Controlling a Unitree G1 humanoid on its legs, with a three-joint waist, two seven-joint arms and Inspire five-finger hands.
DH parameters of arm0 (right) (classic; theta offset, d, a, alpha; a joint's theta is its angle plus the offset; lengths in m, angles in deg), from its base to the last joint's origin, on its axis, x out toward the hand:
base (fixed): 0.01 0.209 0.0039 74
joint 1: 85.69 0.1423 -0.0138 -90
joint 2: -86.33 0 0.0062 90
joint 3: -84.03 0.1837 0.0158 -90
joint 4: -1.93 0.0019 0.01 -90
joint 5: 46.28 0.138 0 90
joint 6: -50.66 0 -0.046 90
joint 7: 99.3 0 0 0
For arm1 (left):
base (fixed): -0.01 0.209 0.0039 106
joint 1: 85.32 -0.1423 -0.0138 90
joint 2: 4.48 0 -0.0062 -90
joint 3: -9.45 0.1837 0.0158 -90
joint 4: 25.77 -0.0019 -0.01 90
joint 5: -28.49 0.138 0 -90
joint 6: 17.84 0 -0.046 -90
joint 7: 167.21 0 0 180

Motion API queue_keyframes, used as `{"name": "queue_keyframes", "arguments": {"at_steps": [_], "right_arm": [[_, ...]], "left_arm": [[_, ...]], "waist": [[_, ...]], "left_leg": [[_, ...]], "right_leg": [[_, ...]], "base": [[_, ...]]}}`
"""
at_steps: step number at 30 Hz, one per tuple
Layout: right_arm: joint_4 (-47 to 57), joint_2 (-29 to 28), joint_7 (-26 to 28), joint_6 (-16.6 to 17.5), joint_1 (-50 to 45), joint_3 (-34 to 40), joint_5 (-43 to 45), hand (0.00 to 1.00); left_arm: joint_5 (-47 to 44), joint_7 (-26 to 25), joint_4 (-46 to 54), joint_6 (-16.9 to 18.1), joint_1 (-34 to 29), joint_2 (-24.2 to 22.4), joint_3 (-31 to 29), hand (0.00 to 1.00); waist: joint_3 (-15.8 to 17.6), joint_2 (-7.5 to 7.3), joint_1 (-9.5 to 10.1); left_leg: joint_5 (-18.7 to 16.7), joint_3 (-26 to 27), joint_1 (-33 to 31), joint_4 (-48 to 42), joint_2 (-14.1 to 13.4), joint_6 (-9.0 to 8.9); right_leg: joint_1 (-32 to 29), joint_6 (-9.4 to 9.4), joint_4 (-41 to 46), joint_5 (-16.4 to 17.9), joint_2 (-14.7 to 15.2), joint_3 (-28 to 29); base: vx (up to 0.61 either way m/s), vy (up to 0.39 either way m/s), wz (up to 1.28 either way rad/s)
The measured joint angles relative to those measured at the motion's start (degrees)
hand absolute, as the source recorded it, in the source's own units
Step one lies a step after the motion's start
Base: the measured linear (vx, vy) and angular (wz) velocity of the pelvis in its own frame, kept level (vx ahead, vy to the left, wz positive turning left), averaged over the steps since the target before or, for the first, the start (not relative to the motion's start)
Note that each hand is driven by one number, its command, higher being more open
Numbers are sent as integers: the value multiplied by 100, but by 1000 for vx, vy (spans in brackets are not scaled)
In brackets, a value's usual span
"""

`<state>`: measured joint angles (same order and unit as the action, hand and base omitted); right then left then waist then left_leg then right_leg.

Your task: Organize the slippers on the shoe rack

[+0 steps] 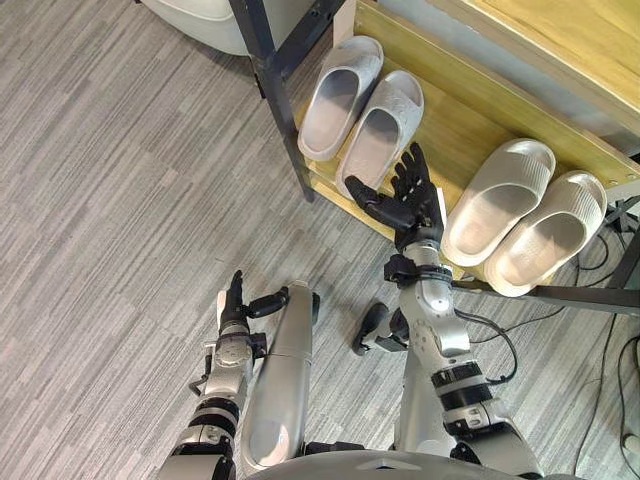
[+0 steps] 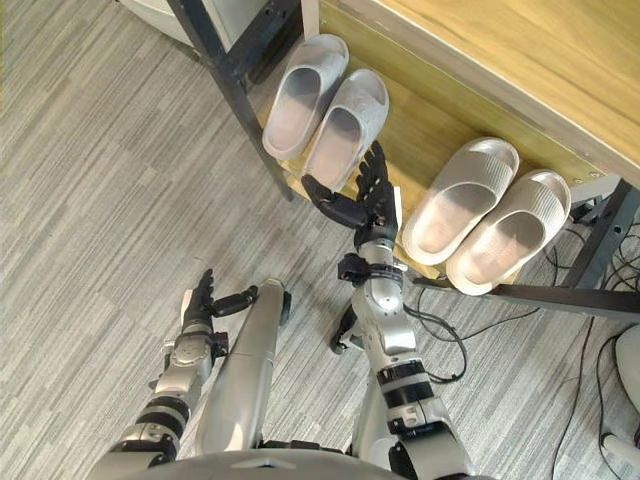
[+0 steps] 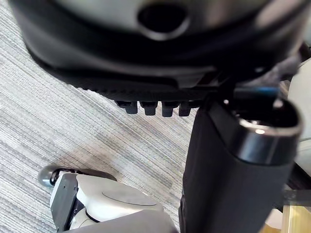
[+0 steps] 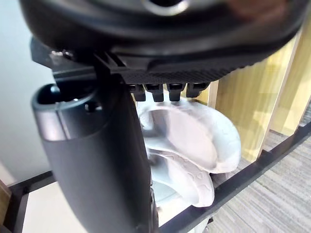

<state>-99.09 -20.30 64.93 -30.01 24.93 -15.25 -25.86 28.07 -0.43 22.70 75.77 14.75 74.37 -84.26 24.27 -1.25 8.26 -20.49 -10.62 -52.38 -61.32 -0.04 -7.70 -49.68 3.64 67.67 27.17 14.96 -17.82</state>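
Far left, low over the grey floor (image 1: 120, 200): left hand (image 1: 236, 310), fingers straight, thumb out, released and holding nothing. From its wrist, straight fingertips (image 3: 146, 108) and thumb over striped flooring, with part of my own leg and a corner of the rack.

Next, a black frame leg (image 1: 275, 80) at the shoe rack's left end, then the wooden bottom shelf (image 1: 450, 120). On it, left pair of slippers (image 1: 340, 95) – grey-white, side by side and touching, the nearer one reaching the front edge.

Between the pairs, over a bare strip of shelf: right hand (image 1: 410, 200), raised, fingers spread, thumb toward the left pair, gripping nothing. From its wrist, two pale slippers close up behind a black rail (image 4: 243, 179) – which pair, cannot tell.

Rightmost, right pair of slippers (image 1: 498, 200), beige, angled, overhanging the shelf's front edge.
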Motion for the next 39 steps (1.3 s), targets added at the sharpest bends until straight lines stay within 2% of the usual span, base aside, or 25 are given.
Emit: {"name": "queue_keyframes", "arguments": {"at_steps": [14,18,24,30,33,35,36,39], "right_arm": [[-422,129,-338,2,520,252,249,100],[-467,135,-386,6,695,376,439,100],[-445,125,-425,19,669,461,435,100],[100,46,-411,18,-190,444,221,100],[607,48,-324,15,-951,301,-140,100],[912,50,-288,0,-1345,225,-355,100],[1127,57,-249,-17,-1649,115,-610,100],[1355,56,-175,-65,-2101,-34,-1020,100]], "left_arm": [[0,-14,-43,12,44,-77,-9,100],[-10,-19,-191,13,76,-211,-246,100],[-11,-15,-269,8,114,-208,-247,100],[-6,61,-322,-18,162,-234,-237,100],[-2,196,-330,-51,79,-246,-198,100],[0,201,-371,-53,28,-247,-141,100],[4,205,-393,-59,-44,-251,-101,100],[111,252,-556,-131,-169,-284,-15,100]], "waist": [[-21,44,45],[-48,94,41],[-54,105,25],[-54,104,-62],[-70,93,-98],[-120,82,-143],[-139,77,-225],[-391,58,-277]], "left_leg": [[92,-40,18,109,51,28],[95,-38,22,117,45,27],[95,-21,69,124,32,27],[81,69,451,272,-49,55],[81,170,796,525,-167,76],[117,216,947,707,-176,91],[147,231,1136,887,-186,113],[175,299,1351,1180,-276,149]], "right_leg": [[55,8,-9,28,93,-97],[56,9,-20,27,88,-97],[127,25,-62,12,80,-103],[507,-74,-277,-17,5,-82],[803,-116,-557,-96,-102,-50],[924,-120,-704,-139,-107,-46],[1106,-121,-890,-198,-129,-66],[1309,-168,-1258,-303,-260,-65]], "base": [[15,15,5],[0,0,0],[39,35,0],[33,38,-6],[44,20,-16],[101,16,-4],[102,19,-4],[127,33,-14]]}}
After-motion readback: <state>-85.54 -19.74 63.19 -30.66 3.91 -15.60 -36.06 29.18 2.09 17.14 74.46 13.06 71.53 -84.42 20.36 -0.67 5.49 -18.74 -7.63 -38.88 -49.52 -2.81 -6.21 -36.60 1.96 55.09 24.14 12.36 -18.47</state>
